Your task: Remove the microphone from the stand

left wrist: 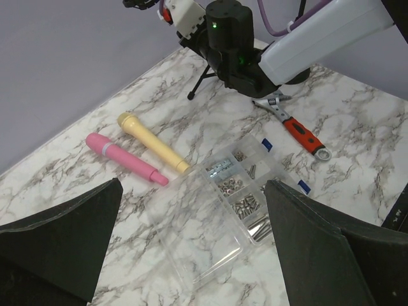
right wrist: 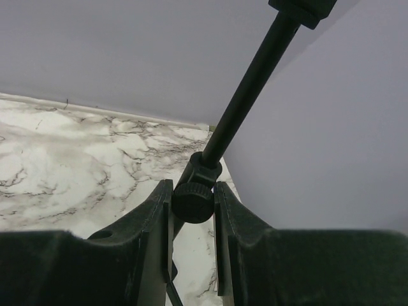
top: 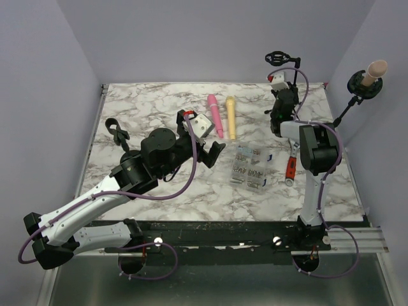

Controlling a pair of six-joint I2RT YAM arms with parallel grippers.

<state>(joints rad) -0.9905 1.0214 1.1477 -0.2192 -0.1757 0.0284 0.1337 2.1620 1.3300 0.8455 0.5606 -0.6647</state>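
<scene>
**A:** How did the jaws stand?

**B:** The right gripper (right wrist: pixel 193 186) had its jaws pressed in on a round black knob (right wrist: pixel 193 204), one finger flat against each side. The left gripper (left wrist: pixel 192 188) hung above the table (top: pixel 159 102) with its jaws spread wide and nothing between them.

**A:** What did that knob belong to?

**B:** It sat at the foot of a thin black pole (right wrist: pixel 248 83), which rose from between the right fingers and leaned away to their right. The wrist view cut off its top, but the view from above showed that an empty black ring-shaped holder crowned it.

**A:** And the microphone?

**B:** The beige microphone (top: pixel 375 69) stood tilted in a black holder (top: pixel 363 86), well apart from the right jaws, off to their right. The pole's empty holder (top: pixel 276 58) showed just beyond those jaws.

**A:** What lay near the open jaws?

**B:** A clear parts box (left wrist: pixel 229 204) lay just ahead of them, in line with the gap. Farther out, toward the left finger, a pink microphone (left wrist: pixel 124 156) and a yellow microphone (left wrist: pixel 153 143) lay side by side on the marble. Toward the right finger, beyond the box, lay a red-handled wrench (left wrist: pixel 299 134).
</scene>
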